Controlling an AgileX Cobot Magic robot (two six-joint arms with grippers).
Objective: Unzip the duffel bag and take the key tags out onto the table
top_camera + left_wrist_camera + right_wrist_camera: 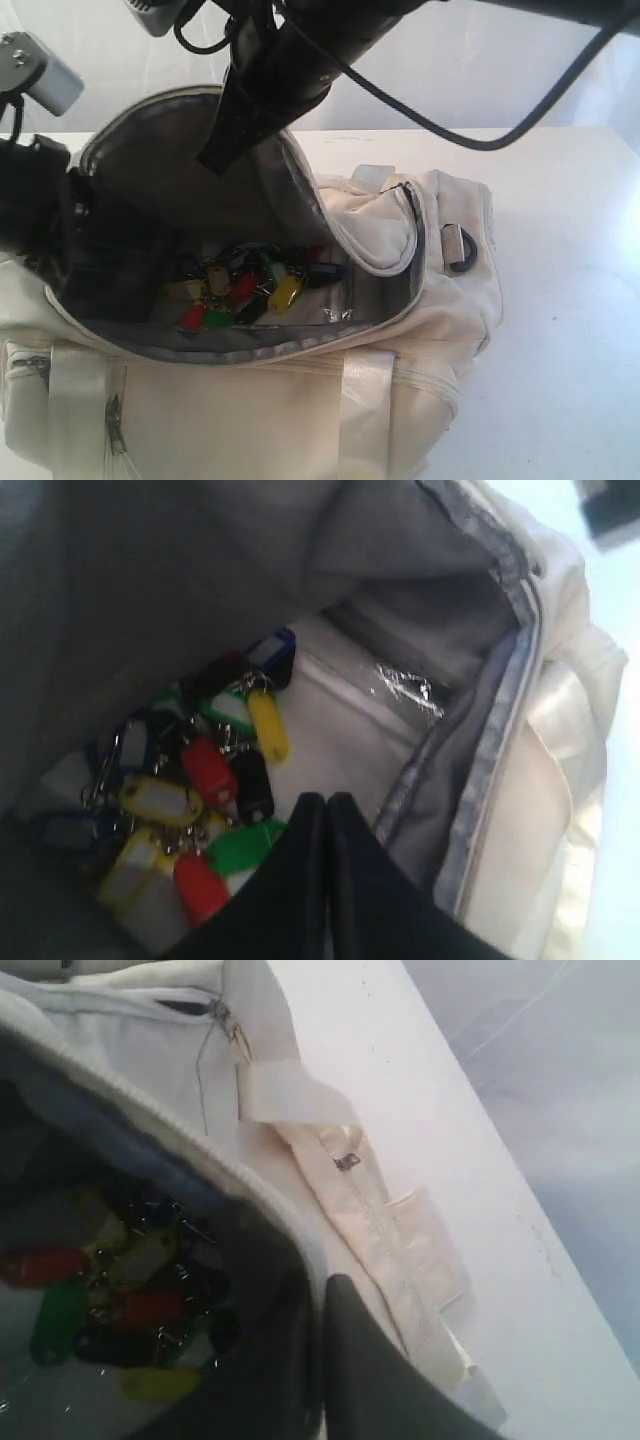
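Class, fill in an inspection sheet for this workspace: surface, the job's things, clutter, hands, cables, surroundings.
Surface: white table, the bag resting on it.
Job's things: duffel bag unzipped, flap raised; key tags lying inside, none on the table.
Clutter: nothing seen.
Hands: left hand shut, pointing at the tags, nothing seen in it; right hand shut near the bag's rim, grip unclear.
Cables: black cable looping from the arm above the table.
Surroundings: pale backdrop behind the table.

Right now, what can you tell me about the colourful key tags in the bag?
The key tags are a bunch of small plastic tags, red, yellow, green, blue and black, joined on metal rings. They lie in a loose heap on the pale floor inside the open duffel bag, not yet out on the table.
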